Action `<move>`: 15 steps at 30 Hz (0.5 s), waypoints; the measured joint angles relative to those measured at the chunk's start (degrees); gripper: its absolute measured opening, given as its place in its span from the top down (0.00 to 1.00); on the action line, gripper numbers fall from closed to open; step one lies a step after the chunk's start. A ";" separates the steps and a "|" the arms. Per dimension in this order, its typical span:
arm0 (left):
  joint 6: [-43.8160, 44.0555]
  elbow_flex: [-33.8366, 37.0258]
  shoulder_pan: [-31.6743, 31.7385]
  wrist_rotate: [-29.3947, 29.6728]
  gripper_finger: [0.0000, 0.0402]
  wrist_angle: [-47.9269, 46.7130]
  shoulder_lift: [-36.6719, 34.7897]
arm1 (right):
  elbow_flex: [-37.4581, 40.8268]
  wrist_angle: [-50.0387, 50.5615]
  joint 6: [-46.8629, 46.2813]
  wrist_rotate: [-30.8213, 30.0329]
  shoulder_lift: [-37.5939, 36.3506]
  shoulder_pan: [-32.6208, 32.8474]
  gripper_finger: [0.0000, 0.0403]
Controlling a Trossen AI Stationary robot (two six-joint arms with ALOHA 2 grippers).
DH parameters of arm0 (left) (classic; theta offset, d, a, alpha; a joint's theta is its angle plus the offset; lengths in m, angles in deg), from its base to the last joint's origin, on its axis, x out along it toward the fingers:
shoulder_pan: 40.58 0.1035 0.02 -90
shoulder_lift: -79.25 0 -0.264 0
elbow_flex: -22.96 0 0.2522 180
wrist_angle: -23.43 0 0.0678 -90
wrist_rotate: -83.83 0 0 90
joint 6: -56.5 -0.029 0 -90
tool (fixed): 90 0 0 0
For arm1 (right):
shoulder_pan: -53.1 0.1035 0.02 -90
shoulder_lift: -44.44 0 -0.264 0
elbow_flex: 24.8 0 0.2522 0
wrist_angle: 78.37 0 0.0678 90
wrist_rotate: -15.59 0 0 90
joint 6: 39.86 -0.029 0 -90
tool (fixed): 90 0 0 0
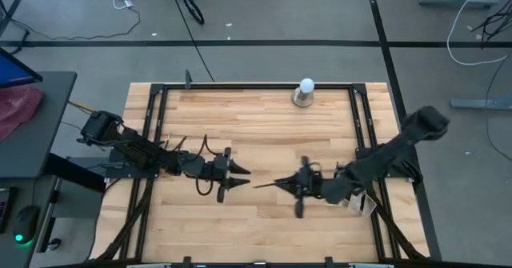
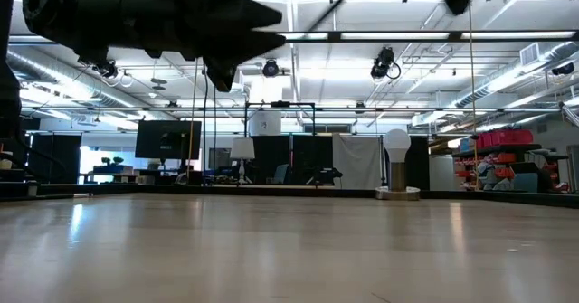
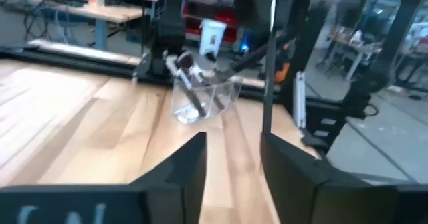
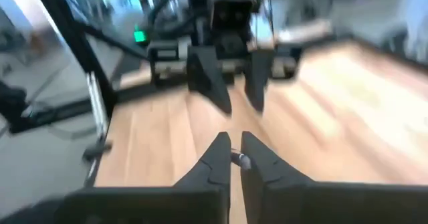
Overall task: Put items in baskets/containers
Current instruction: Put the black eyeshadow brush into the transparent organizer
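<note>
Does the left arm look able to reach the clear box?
Probably not easily: the box sits beyond the right gripper, which holds a brush between it and the left gripper.

Both arms are matte black with jointed, boxy links, thin black cables looping beside the left claw (image 1: 238, 173) at frame centre, tapered wedge-shaped fingers on the right claw (image 1: 278, 183), and a white tag lower right.

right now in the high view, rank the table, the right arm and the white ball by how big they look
1. table
2. right arm
3. white ball, clearly the smallest
</note>
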 joint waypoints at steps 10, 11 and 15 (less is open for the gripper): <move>1.57 0.02 0.02 2.35 0.51 -4.70 0.02 | -21.14 68.04 -41.83 0.80 -9.71 11.90 0.98; 1.56 0.02 0.02 2.34 0.51 -4.93 0.02 | -22.69 73.30 -45.92 1.50 -9.71 12.91 0.98; 1.57 0.02 0.00 2.27 0.51 -5.16 0.02 | -26.07 91.72 -63.65 6.47 -9.77 16.30 0.98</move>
